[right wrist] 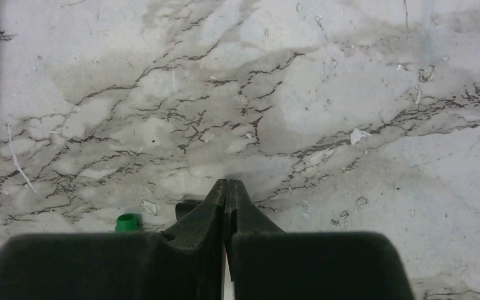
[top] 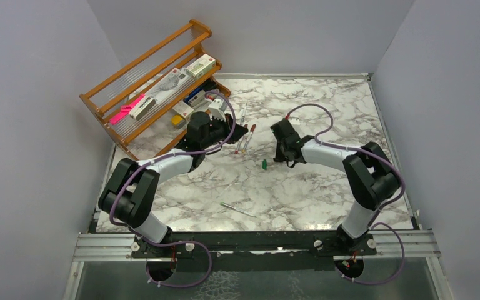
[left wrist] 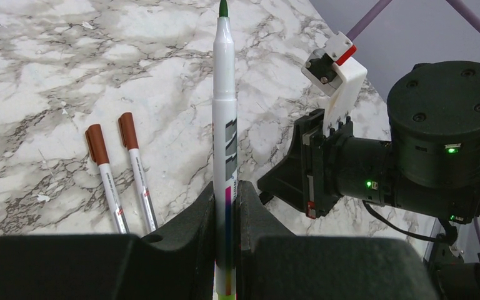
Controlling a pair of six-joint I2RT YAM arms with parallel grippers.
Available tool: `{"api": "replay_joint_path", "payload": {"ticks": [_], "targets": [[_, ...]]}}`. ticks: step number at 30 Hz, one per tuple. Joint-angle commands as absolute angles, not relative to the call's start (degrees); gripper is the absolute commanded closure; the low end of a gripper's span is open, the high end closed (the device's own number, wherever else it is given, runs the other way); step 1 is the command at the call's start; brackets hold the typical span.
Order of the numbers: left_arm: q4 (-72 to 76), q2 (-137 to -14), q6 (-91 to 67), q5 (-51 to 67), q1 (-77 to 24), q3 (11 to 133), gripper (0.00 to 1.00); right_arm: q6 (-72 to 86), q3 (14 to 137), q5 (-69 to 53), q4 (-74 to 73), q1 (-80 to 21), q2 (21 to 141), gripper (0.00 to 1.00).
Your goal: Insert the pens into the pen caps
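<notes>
Grey walls stand around a white marble table (top: 325, 187). Both arms are bolted at the near edge and reach out over the stone.

Closest to the arm bases, a thin grey stick (top: 237, 210) lies flat on the table by itself. It is too small to tell what it is.

Farther out, the green cap (top: 265, 164) stands alone on the marble, between the two grippers. In the right wrist view it sits just to the left of the right gripper (right wrist: 226, 187) and does not touch it. That gripper's two fingers are pressed together, tip against tip.

The left gripper (left wrist: 226, 200) pinches the green-tipped pen (left wrist: 224, 94) by its back part. The pen is white and points straight away from the fingers, up off the table. Its little green tip is bare.

Just to the left of that pen, in the left wrist view, two more pens lie flat on the marble, side by side and close together. The left one (left wrist: 107, 187) wears a red-brown cap (left wrist: 96, 142). The right one (left wrist: 140, 181) wears a second red-brown cap (left wrist: 127, 130).

At the far left corner a wooden rack (top: 197, 28) leans by the wall. It holds a bright pink marker (top: 127, 109), some small boxes and a yellow block (top: 177, 120).
</notes>
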State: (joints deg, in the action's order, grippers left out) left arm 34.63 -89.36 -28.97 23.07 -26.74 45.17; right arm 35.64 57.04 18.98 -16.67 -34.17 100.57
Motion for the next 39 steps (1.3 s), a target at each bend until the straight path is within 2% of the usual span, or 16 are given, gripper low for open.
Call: {"api": "replay_joint_path", "payload": {"ticks": [1,14,21,22,26,28,35,39], "targets": [[35.48,-89.47,-29.36,24.53,-27.43,45.37,1.00,37.06,53.72,20.28,-18.15,-34.26,97.75,0.99],[36.16,-89.89,-29.83,24.70,-27.92,44.69,1.00,37.63,47.76,13.96,-15.02,-34.71,92.00,0.99],[36.44,-89.34,-29.65,24.86,-28.00,44.33,1.00,32.48,46.71,15.66,-12.45,-34.72,85.33,0.99],[36.57,-89.18,-29.66,24.88,-28.03,44.22,1.00,30.80,46.54,15.01,-11.41,-34.72,84.57,0.94],[37.34,-88.56,-28.88,25.87,-28.06,43.88,1.00,23.36,47.00,10.65,-7.08,-34.72,84.13,0.57],[38.18,-88.29,-28.35,26.52,-27.99,43.62,1.00,20.63,49.07,8.79,-7.91,-34.72,86.17,0.47],[42.82,-88.35,-27.80,32.07,-28.12,42.80,1.00,16.57,53.34,4.80,-11.28,-34.80,91.84,0.44],[44.50,-89.13,-28.29,34.40,-28.07,42.91,1.00,16.53,52.59,4.41,-11.42,-34.80,92.73,0.48]]}}
